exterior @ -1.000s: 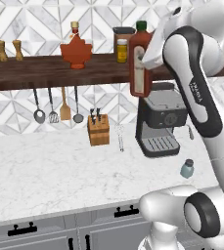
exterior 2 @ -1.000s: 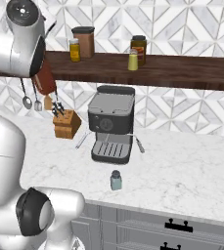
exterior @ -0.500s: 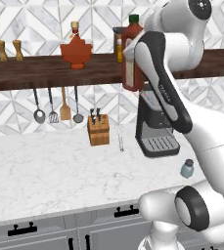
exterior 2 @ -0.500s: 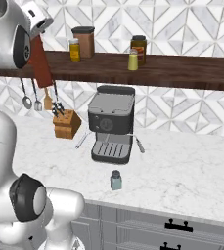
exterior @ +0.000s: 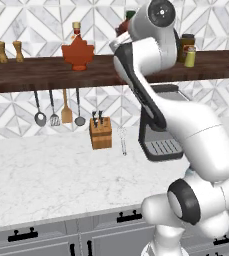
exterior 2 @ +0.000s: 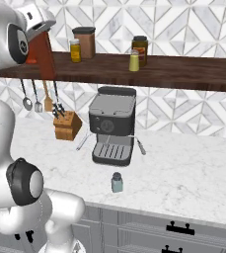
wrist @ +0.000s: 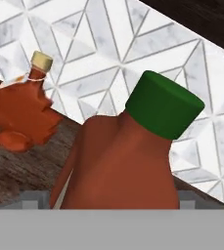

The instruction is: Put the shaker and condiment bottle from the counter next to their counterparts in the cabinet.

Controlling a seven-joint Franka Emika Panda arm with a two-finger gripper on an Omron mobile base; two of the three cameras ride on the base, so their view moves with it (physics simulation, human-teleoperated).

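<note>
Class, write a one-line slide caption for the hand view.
Green-capped condiment bottle held close to camera, maple-leaf bottle on the dark shelf beyond.

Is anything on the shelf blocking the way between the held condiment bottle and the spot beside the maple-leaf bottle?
Nothing visible does. The hand holds the condiment bottle up at shelf height, and in the hand view only bare dark board of the cabinet lies between it and the maple-leaf bottle.

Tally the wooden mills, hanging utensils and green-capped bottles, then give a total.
Mills: 2
Hanging utensils: 4
Green-capped bottle: 1
Total: 7
</note>
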